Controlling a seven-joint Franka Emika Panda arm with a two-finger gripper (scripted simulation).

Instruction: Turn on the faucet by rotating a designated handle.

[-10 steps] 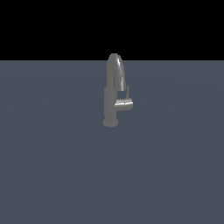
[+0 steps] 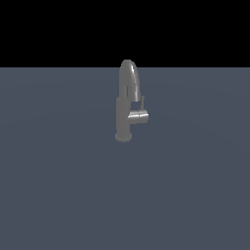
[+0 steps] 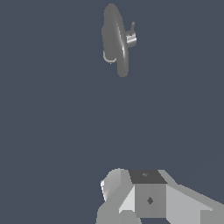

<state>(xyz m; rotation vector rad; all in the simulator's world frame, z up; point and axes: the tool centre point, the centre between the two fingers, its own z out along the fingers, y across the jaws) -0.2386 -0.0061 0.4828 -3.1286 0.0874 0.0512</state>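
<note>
The faucet [image 2: 124, 114] is a small grey metal tap standing upright on a dark blue-grey floor, its arched spout curving toward the camera. The handle [image 2: 138, 116], a short horizontal cylinder, juts from the body toward the exterior view's right, and its thin lever rod [image 2: 142, 103] points up. No arm appears in the exterior view. The wrist view looks down on the faucet [image 3: 114, 37] and the handle [image 3: 131, 39] from a distance. My gripper [image 3: 142, 197] shows only as grey and white blocks at the picture's edge, well apart from the faucet. Its fingertips are not visible.
The flat dark blue-grey floor [image 2: 58, 195] runs all around the faucet, with a black background beyond its far edge. No other objects show in either view.
</note>
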